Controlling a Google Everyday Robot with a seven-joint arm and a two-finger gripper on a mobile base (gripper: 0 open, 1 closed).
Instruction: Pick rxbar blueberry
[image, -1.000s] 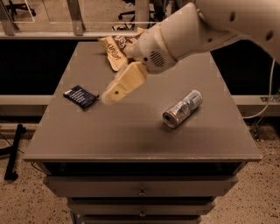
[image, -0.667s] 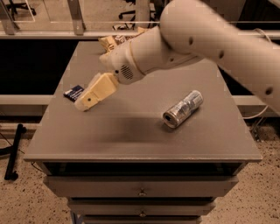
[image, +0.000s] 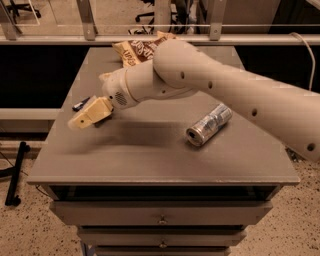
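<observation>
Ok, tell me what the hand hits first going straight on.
Likely the bare table near its left edge: the hand points down-left. The rxbar blueberry shows just behind it, seemingly off that line; depth is unclear.

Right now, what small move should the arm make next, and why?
Probably ease the gripper down toward the rxbar blueberry: it hangs near the table's edge, covering most of the bar, whose dark end peeks out behind it.

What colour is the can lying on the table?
Silver with darker bands, in the camera view. The can lies apart from the gripper, which hangs over the table.
</observation>
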